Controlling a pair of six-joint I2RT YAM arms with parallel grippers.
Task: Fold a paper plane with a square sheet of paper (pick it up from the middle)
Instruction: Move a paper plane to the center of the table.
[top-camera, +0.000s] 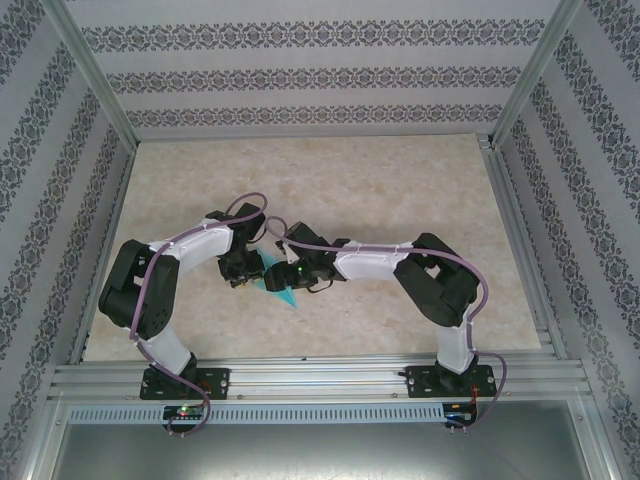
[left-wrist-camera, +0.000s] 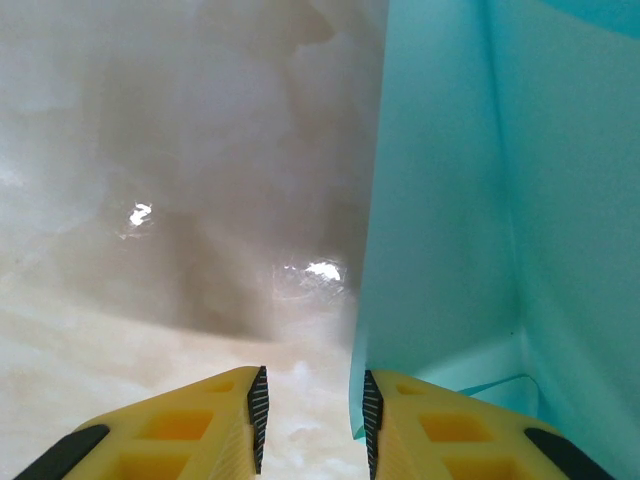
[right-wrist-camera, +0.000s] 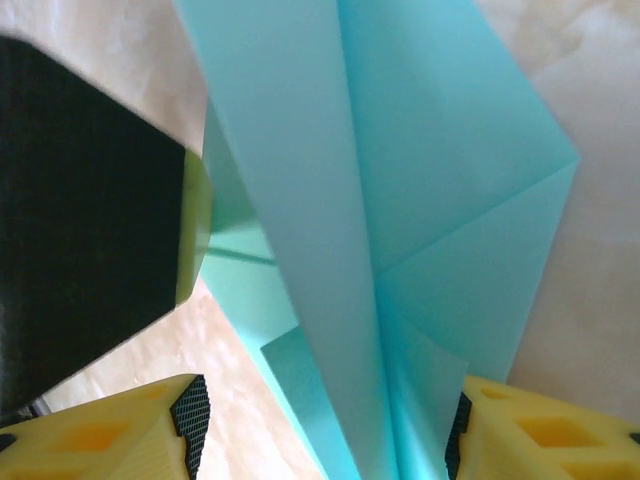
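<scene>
The paper (top-camera: 283, 290), partly folded with a centre crease and angled flaps, sits mid-counter (top-camera: 400, 190) between the two tools, which nearly meet over it. The left tool (left-wrist-camera: 315, 400) stands part open with bare counter showing in its gap. The paper's edge runs just inside one of its pads, and nothing is pinched. The right tool (right-wrist-camera: 325, 420) is open wide and straddles the raised fold, which leans toward one pad while the other pad stands clear of it. So neither tool grips the paper, and that is the main risk. Thin, springy paper can slide or flop over when one pad reaches it first, so a closing squeeze would likely land off the crease and set a crooked fold or crumple a flap. The left pad could also snag the loose edge and drag the paper. With the tools this near, a small sideways move might knock them together.
</scene>
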